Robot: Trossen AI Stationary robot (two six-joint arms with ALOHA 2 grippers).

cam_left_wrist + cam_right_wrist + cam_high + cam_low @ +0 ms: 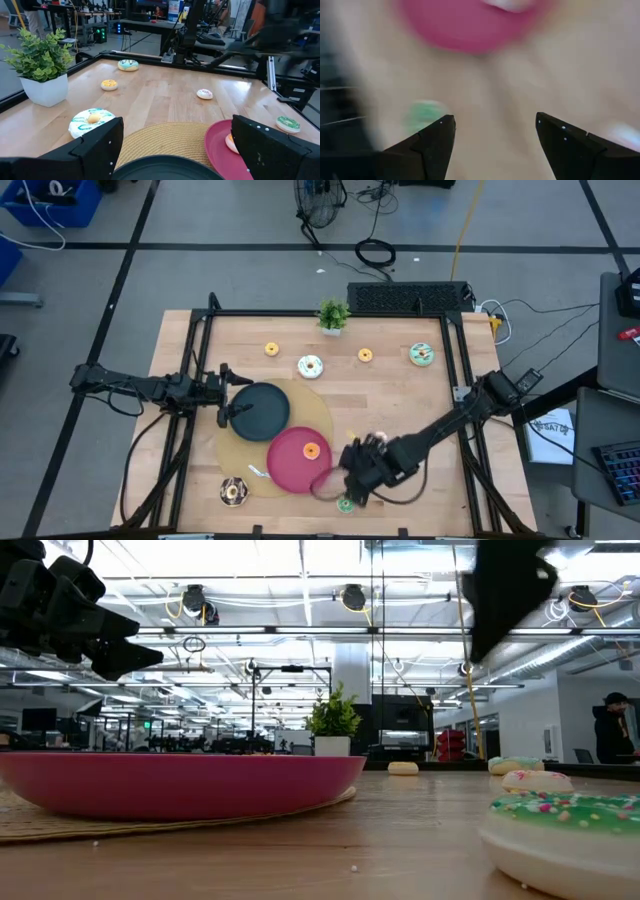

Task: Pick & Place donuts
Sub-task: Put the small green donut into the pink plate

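Observation:
Several small donuts lie flat on the wooden table. An orange one (312,450) sits on the pink plate (290,470). A green one (345,504) lies at the near edge, large in the low view (565,840). A pink-white one (204,93) lies beside the right arm. A chocolate one (234,492) rests near the mat's near-left side. Along the far side lie a yellow one (271,349), a white one (311,366), an orange one (365,355) and a mint one (422,355). My right gripper (495,120) hovers open and empty just right of the pink plate (352,475), above the green donut (425,115). My left gripper (177,140) waits open at the dark plate's left rim (228,392).
The dark plate (262,410) and the pink plate overlap on a round woven mat (325,420). A small potted plant (333,315) stands at the far edge. A black frame (455,350) borders the table. Bare wood lies between the far donuts and the right arm.

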